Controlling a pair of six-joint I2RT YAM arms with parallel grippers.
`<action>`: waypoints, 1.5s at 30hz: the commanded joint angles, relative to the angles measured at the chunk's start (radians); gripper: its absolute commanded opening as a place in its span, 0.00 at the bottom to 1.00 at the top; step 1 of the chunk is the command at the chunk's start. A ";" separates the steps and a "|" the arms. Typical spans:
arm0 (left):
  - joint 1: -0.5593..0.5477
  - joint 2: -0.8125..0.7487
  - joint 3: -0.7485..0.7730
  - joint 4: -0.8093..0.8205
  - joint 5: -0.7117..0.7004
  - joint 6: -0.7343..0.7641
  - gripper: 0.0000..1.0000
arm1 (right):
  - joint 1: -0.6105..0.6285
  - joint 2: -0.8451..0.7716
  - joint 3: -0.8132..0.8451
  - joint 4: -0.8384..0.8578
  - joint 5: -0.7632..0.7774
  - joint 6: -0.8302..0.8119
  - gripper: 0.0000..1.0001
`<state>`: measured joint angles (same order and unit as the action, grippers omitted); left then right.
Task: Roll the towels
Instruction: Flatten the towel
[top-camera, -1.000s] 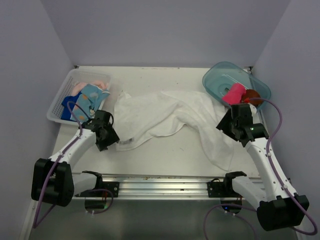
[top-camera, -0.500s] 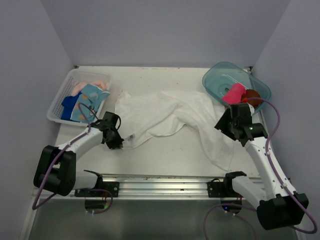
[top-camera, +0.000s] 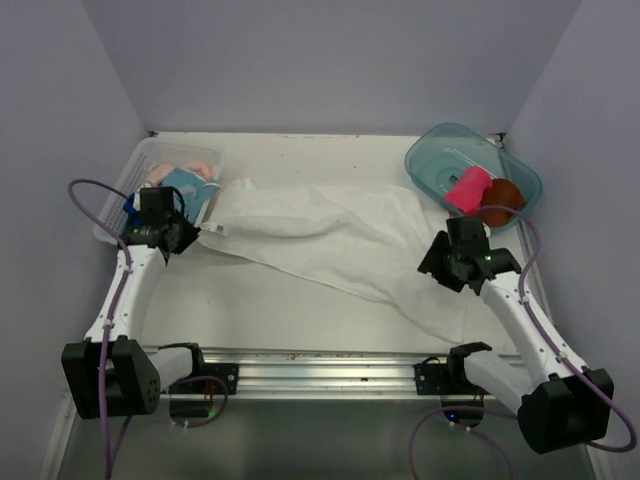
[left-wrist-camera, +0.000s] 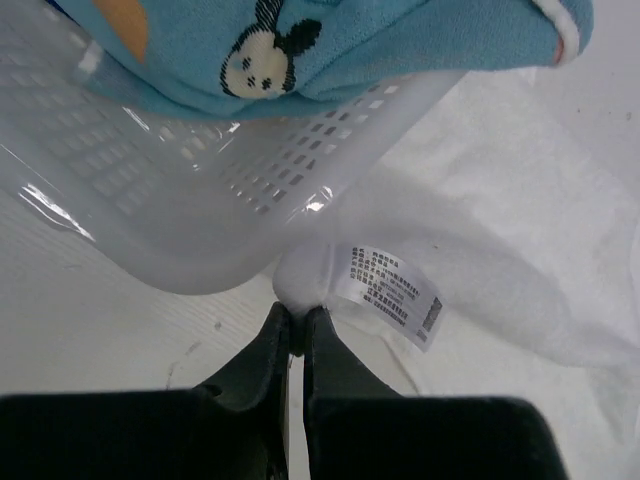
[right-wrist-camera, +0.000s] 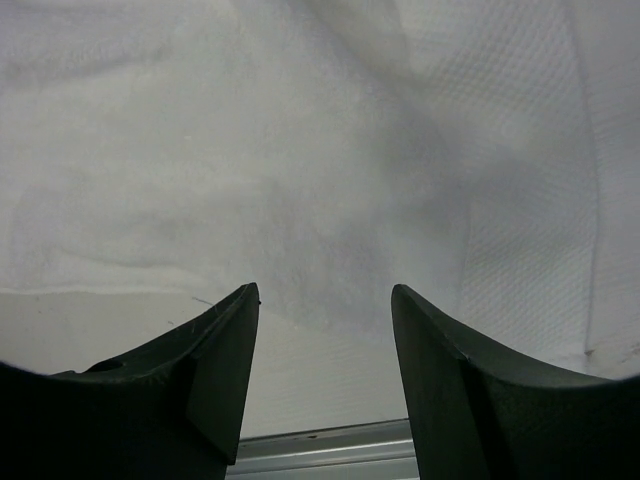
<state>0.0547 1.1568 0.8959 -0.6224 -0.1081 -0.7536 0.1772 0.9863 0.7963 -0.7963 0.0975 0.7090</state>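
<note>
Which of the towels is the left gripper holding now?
The white towel, spread over the table: the left gripper pinches its labelled corner. The others sit in the white basket or the teal tub.

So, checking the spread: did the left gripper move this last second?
Yes. The left gripper, jaws shut on the white terry towel, went left to the white plastic lattice basket.

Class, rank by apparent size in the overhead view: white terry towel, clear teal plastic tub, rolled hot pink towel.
Largest: white terry towel.
Then: clear teal plastic tub.
Smallest: rolled hot pink towel.
</note>
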 joint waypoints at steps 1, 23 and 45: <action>0.055 0.007 0.046 -0.036 -0.007 0.066 0.00 | 0.063 0.031 -0.032 0.032 -0.009 0.044 0.59; 0.234 -0.023 0.159 -0.080 0.068 0.114 0.00 | 0.116 0.766 0.136 0.321 0.073 -0.002 0.60; 0.232 -0.003 0.167 -0.073 0.104 0.115 0.00 | -0.058 0.023 -0.126 -0.003 0.110 0.202 0.64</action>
<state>0.2787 1.1603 1.0256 -0.7200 -0.0147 -0.6510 0.1238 1.0798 0.7486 -0.6712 0.2073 0.7528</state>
